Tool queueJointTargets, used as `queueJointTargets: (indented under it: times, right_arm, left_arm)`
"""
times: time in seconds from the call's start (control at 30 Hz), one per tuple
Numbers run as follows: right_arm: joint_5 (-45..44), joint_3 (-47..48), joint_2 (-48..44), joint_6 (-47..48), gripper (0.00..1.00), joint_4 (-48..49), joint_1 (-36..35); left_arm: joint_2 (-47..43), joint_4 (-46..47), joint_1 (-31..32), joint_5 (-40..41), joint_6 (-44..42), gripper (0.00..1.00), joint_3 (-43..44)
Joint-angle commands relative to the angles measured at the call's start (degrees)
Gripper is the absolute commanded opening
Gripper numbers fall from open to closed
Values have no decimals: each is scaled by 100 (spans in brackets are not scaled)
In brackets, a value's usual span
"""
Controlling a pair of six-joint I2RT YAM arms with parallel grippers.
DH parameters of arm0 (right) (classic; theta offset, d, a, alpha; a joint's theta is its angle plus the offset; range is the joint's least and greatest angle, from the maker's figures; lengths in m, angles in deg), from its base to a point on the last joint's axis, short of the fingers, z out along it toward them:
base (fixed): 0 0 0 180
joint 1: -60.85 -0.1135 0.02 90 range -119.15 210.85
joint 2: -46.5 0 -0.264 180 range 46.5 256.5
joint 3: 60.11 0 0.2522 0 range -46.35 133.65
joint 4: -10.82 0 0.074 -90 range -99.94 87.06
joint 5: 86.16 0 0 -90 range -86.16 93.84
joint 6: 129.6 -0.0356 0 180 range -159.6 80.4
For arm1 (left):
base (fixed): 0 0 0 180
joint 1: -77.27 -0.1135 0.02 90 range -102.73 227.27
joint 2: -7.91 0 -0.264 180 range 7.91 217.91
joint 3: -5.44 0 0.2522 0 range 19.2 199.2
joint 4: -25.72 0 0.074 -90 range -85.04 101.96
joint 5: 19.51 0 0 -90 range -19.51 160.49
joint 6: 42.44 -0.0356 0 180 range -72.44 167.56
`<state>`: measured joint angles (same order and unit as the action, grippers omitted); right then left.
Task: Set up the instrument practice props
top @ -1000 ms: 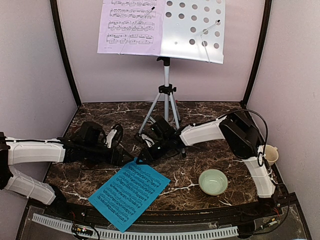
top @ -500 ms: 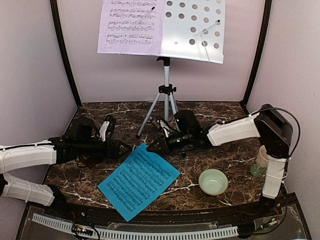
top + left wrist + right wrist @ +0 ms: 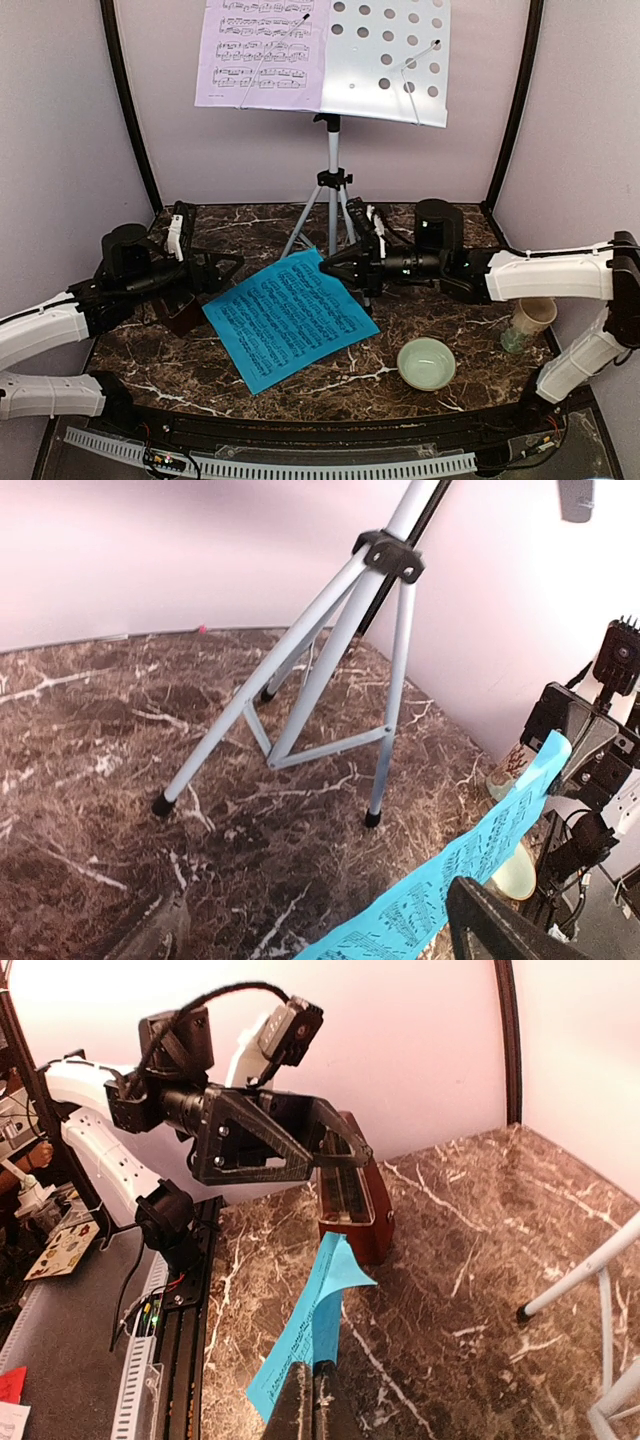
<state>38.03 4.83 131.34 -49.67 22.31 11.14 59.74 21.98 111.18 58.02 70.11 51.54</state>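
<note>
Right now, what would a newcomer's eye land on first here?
The bright cyan sheet-music page, mid-table, pinched at its far corner by the right hand and tilted up off the marble table. Behind it, the silver tripod music stand towers at the back, a lavender sheet-music page on the left of its white perforated desk.

Nothing readable beyond music notation on the lavender page (image 3: 262, 50) and cyan page (image 3: 290, 318).
</note>
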Motion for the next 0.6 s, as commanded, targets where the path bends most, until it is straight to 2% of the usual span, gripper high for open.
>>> queueJointTargets:
  times: [0.0,0.33,0.57]
  right_arm:
    - [-79,-128,-675,524,0,50,30]
    - [-197,-11,-1782,733,0,-420,42]
    - [-213,174,-2305,611,0,-554,51]
  left_arm:
    - [-422,597,-16,-57,-386,93,-338]
    - [-693,807,-70,-349,-506,93,-353]
    - [-1011,1328,-130,-717,-634,93,-477]
